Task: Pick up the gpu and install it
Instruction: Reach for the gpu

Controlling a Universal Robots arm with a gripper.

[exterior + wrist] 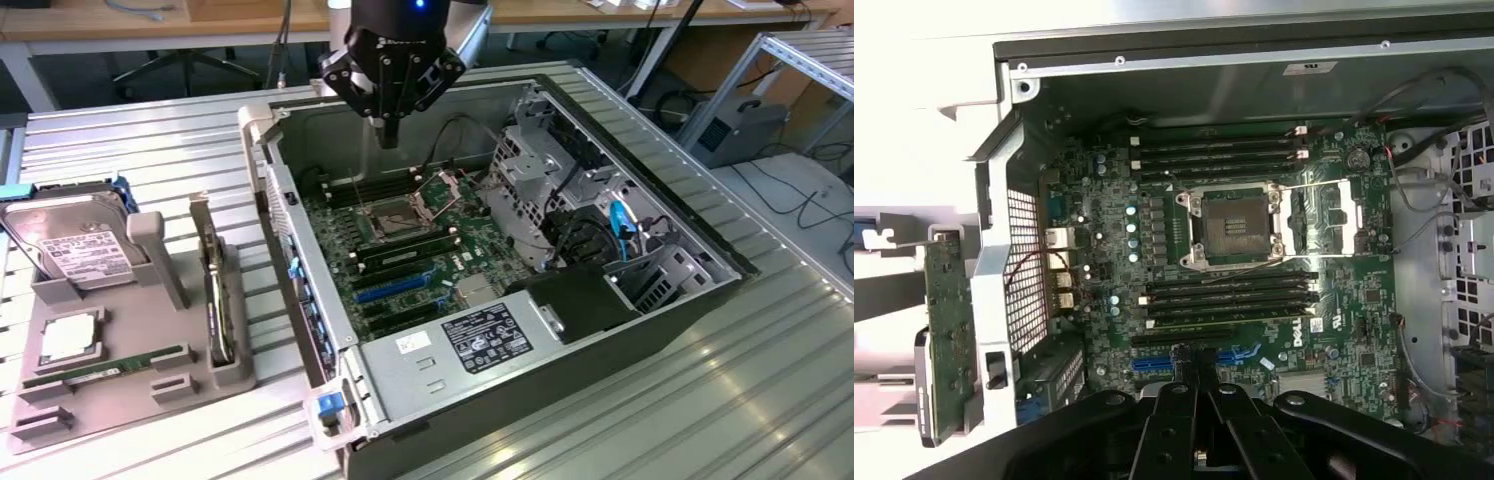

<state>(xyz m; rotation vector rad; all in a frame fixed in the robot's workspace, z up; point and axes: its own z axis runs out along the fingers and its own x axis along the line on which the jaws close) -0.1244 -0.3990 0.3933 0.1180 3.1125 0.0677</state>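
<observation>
Ribbed table [134,150] holds the computer case [400,375]; above it the gripper [387,135] hangs clenched, empty. The gpu [214,300], in the holder [100,405] at the exterior view's left, probably needs a straight, centred grip.

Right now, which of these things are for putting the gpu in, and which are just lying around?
For the job: gpu, standing in the grey holder; tool, shut, above the open computer case.
Just lying about: hard drive; memory stick; silver chip.
</observation>
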